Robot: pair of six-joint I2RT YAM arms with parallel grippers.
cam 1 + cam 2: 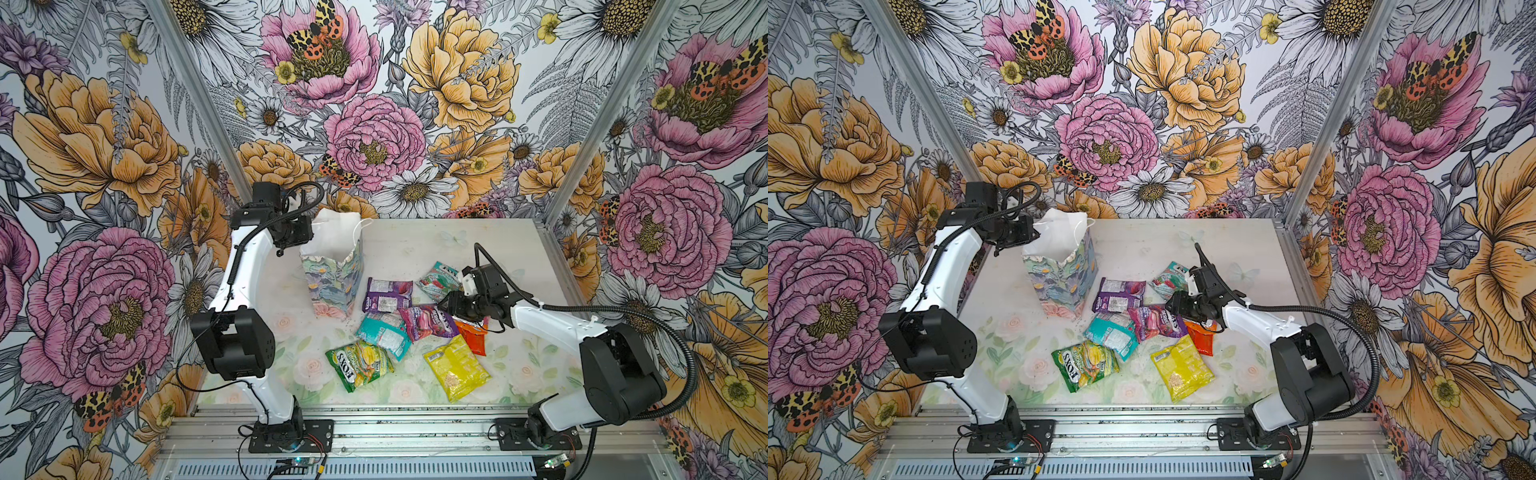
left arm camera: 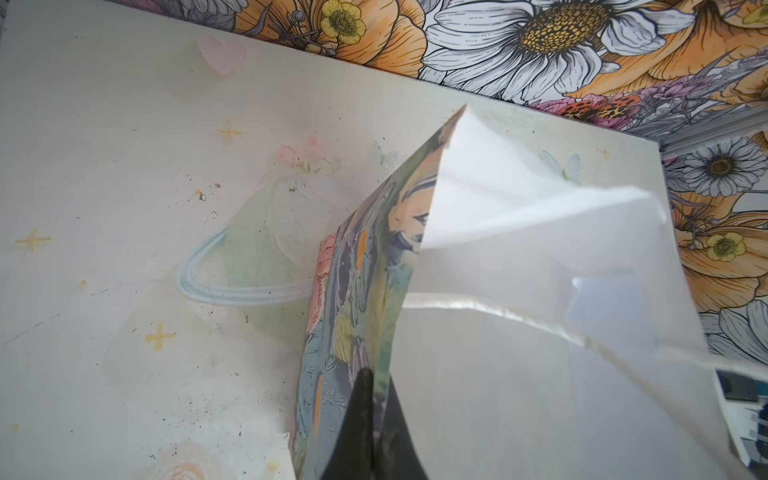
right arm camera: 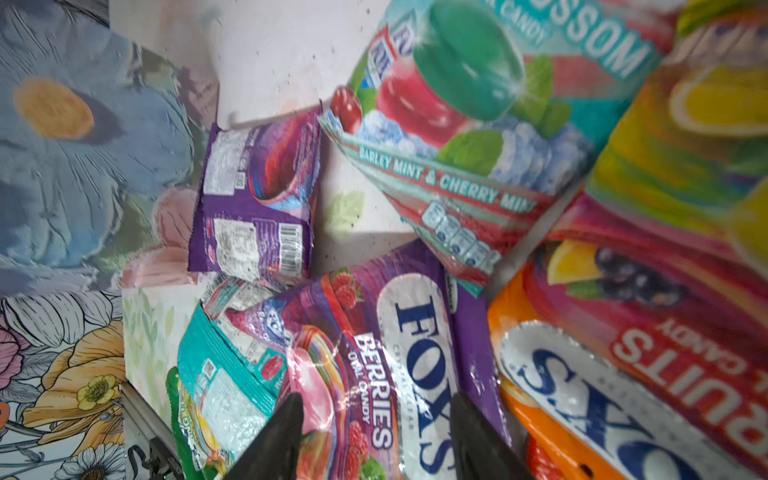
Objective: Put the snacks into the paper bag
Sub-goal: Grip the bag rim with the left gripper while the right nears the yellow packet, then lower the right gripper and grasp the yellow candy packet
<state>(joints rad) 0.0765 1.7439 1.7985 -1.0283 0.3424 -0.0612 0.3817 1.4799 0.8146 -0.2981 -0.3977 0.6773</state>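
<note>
On the worktop (image 1: pixel 436 245), back left, the paper bag (image 1: pixel 332 282) stands upright, mouth open. The snacks (image 1: pixel 382 332) lie scattered beside it. The left pincer (image 2: pixel 376 388) is clamped on the bag's rim. The right pincer (image 3: pixel 376 399) gapes partway astride the magenta Berries packet (image 3: pixel 374 332).

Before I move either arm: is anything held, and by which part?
The left gripper pinches the paper bag by its top edge. The right gripper holds nothing; its jaws stand open over the berries candy packet.
</note>
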